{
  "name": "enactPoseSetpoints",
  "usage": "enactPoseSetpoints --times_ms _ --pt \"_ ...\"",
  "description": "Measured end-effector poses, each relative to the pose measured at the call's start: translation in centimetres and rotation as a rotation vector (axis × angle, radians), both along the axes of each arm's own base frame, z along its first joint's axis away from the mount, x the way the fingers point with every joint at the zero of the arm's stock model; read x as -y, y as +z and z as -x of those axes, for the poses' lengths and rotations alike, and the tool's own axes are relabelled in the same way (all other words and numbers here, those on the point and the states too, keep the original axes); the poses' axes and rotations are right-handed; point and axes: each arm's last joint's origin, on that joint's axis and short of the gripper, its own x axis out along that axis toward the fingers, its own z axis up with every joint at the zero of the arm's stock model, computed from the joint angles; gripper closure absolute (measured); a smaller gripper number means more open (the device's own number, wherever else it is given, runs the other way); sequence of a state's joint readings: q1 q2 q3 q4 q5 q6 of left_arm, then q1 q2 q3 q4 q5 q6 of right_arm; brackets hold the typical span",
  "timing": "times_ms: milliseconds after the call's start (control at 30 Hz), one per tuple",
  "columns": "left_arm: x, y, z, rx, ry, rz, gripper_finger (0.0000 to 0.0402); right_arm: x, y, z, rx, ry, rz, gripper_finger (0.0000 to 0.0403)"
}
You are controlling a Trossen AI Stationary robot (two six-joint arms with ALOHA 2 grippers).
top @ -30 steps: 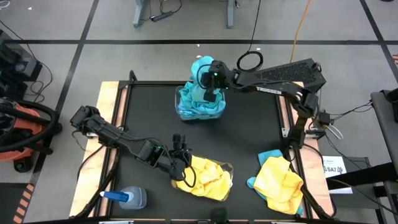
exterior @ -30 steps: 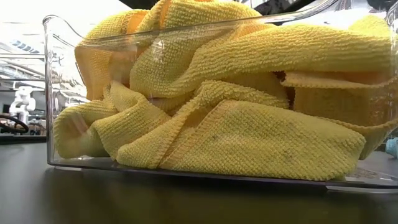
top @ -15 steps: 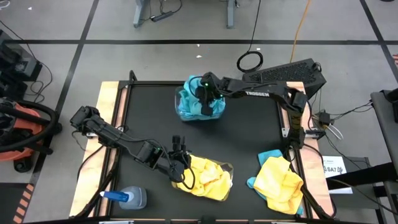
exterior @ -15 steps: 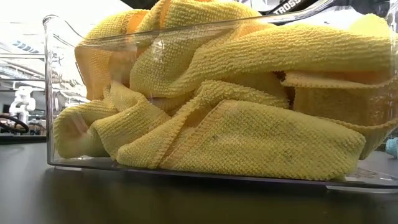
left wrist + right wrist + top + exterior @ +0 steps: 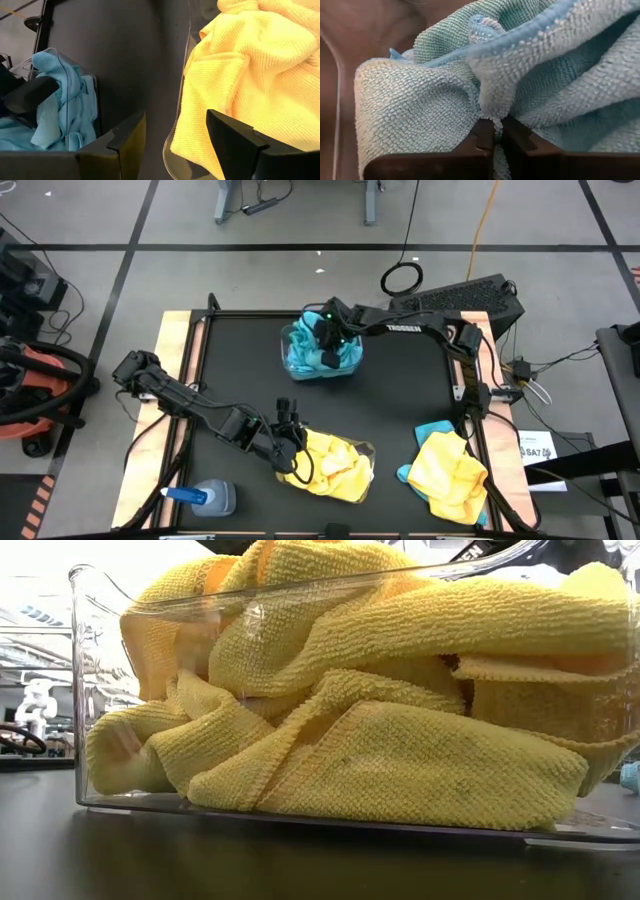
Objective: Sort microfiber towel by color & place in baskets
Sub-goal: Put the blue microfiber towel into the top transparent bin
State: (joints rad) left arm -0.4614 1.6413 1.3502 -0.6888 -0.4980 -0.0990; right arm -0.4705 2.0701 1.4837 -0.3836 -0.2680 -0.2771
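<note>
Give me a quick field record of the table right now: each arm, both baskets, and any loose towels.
right gripper: down in the blue basket, jaws shut on a turquoise towel
left gripper: at the rim of the yellow basket, jaws open, holding nothing
yellow basket contents: yellow towels
unsorted pile: yellow towel over a turquoise one, right front edge of the table
spray bottle: standing at left front corner
</note>
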Motion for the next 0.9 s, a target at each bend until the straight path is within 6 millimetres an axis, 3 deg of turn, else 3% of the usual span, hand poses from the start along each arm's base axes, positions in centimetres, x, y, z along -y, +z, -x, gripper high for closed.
enactPoseSetpoints --times_ms 467,667,900 --pt "0.0 0.0 0.0 0.0 0.001 0.0 0.0186 0.1 -1.4 -0.1 -0.024 -0.012 -0.055 0.0384" --pt "0.0 0.0 0.0 -0.001 0.0 -0.001 0.0186 -0.2 -0.6 0.0 -0.015 -0.021 -0.059 0.0328" --pt "0.0 0.0 0.0 -0.002 0.001 -0.001 0.0186 -1.6 2.6 1.0 -0.012 -0.005 -0.056 0.0258"
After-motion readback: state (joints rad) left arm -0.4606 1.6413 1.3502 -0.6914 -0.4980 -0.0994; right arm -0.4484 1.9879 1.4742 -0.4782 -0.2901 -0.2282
